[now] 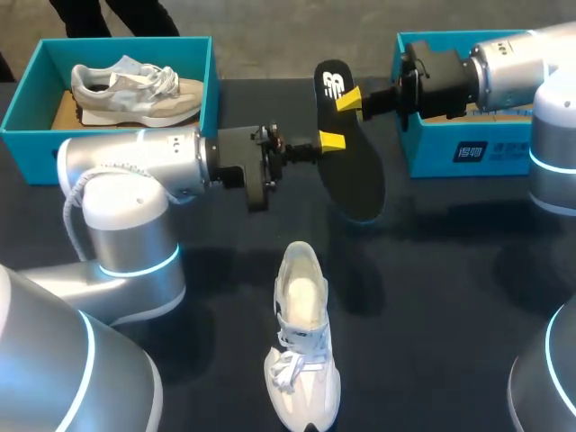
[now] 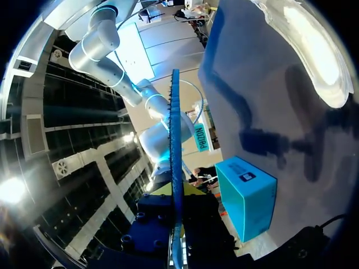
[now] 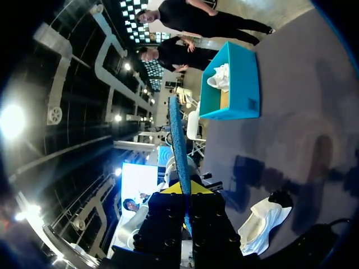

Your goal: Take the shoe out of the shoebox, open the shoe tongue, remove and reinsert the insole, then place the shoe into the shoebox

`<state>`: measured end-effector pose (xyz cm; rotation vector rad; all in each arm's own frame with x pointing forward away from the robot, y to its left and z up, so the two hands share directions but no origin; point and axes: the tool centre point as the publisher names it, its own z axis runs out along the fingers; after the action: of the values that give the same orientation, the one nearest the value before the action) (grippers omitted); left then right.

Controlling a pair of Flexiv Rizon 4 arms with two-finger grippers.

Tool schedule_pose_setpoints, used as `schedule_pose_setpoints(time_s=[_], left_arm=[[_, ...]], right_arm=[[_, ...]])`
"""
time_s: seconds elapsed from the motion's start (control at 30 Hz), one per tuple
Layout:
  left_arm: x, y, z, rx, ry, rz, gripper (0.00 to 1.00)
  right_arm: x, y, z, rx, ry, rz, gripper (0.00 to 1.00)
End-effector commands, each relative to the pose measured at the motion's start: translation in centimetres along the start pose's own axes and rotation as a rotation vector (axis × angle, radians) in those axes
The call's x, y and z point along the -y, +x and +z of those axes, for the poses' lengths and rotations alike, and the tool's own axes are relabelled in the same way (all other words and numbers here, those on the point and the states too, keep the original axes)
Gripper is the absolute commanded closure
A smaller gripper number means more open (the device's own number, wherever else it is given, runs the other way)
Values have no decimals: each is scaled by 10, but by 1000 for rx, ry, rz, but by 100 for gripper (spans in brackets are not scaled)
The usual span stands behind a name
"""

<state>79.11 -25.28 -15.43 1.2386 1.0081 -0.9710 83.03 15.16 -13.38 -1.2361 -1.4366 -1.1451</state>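
A black insole (image 1: 353, 175) hangs in the air over the middle of the table, gripped from both sides. My left gripper (image 1: 329, 142) is shut on its near-left edge and my right gripper (image 1: 351, 99) is shut near its far end. Seen from each wrist, the insole (image 2: 175, 129) (image 3: 177, 134) stands edge-on between that gripper's (image 2: 177, 190) (image 3: 184, 188) yellow tips. The white shoe (image 1: 301, 346) (image 3: 261, 221) lies on the dark table below, toe toward the front edge, its opening showing. A teal shoebox (image 1: 450, 153) (image 2: 249, 196) stands at the back right under my right arm.
A second teal shoebox (image 1: 22, 121) (image 3: 235, 89) at the back left holds a beige and white shoe (image 1: 135, 90). My left arm's base (image 1: 126, 234) stands at the front left.
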Motion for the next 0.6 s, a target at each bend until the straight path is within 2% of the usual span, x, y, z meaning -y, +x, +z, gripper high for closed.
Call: schedule_pose_setpoints(time_s=[0.03,0.07,0.33,0.6], left_arm=[[3,-1,2,-2,-1,2,100],[4,-2,2,-1,0,4,100],[10,-5,-9,-10,-7,25,100],[12,3,-34,-40,-23,-4,100]], right_arm=[[3,0,0,-7,-11,-4,72],[4,0,-1,-9,-14,-8,0],[16,4,-13,0,-45,-23,0],[47,11,-28,30,-53,-52,0]])
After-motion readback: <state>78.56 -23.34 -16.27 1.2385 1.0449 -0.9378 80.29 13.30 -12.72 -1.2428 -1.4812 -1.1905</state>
